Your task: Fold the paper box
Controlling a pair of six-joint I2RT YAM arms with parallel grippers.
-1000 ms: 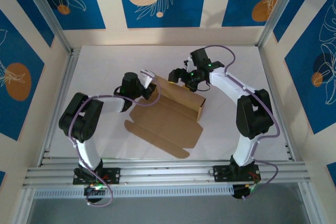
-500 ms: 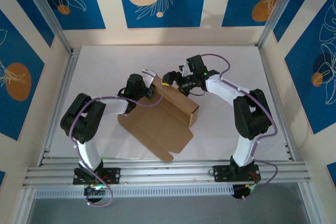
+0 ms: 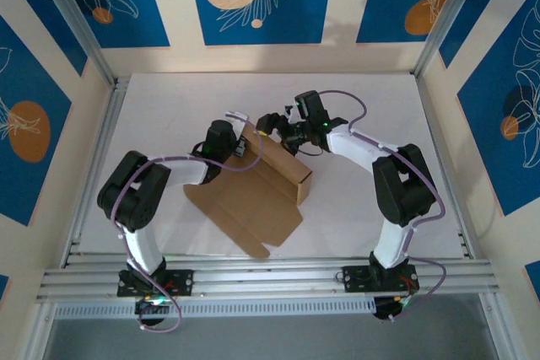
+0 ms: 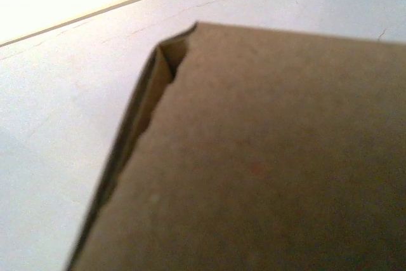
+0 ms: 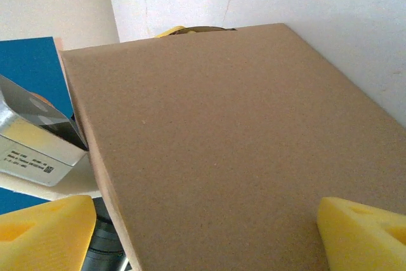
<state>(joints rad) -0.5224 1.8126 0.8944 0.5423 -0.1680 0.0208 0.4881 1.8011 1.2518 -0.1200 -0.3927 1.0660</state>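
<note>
Cardboard of the paper box (image 3: 253, 200) blocked both my wrist cameras.
It sat on the white table (image 3: 169, 99); right gripper (image 3: 272, 122) splayed wide at its raised wall, left gripper (image 3: 240, 130) fingers pinching its cardboard.

matt brown cardboard paper box (image 3: 250, 198), matt yellow fingers (image 5: 45, 228), smooth white table (image 3: 169, 100)

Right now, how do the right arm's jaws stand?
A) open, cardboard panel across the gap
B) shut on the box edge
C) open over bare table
A: the right wrist view shows the yellow fingertips far apart, with the paper box panel spanning the gap between them.
</note>
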